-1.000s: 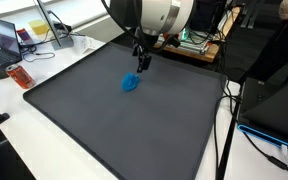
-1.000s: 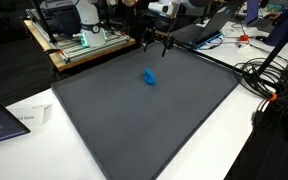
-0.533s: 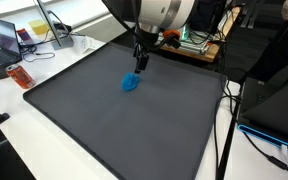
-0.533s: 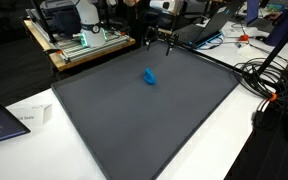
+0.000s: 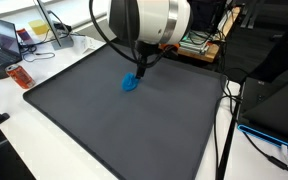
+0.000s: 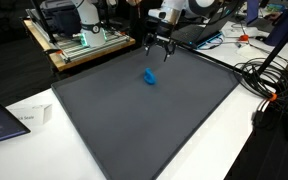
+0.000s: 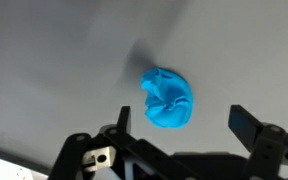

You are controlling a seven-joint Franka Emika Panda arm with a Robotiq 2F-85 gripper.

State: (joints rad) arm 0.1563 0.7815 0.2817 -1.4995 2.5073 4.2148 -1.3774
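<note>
A crumpled blue cloth lies on the dark grey mat in both exterior views (image 5: 131, 84) (image 6: 149, 76). In the wrist view the blue cloth (image 7: 167, 99) sits just ahead of my fingers, on bare mat. My gripper (image 5: 141, 66) (image 6: 160, 46) hangs above the mat near its far edge, a short way from the cloth. My gripper (image 7: 181, 125) is open and empty, with the two dark fingertips wide apart on either side of the cloth's lower part.
The dark grey mat (image 5: 114, 125) (image 6: 134, 120) covers most of the white table. A laptop (image 5: 4, 40) and an orange object (image 5: 20, 76) stand beside it. A wooden rack with equipment (image 6: 79, 40) and cables (image 6: 269, 80) lie around the mat's edges.
My gripper has shifted slightly and sits a little closer to the blue cloth. The cloth has not moved.
</note>
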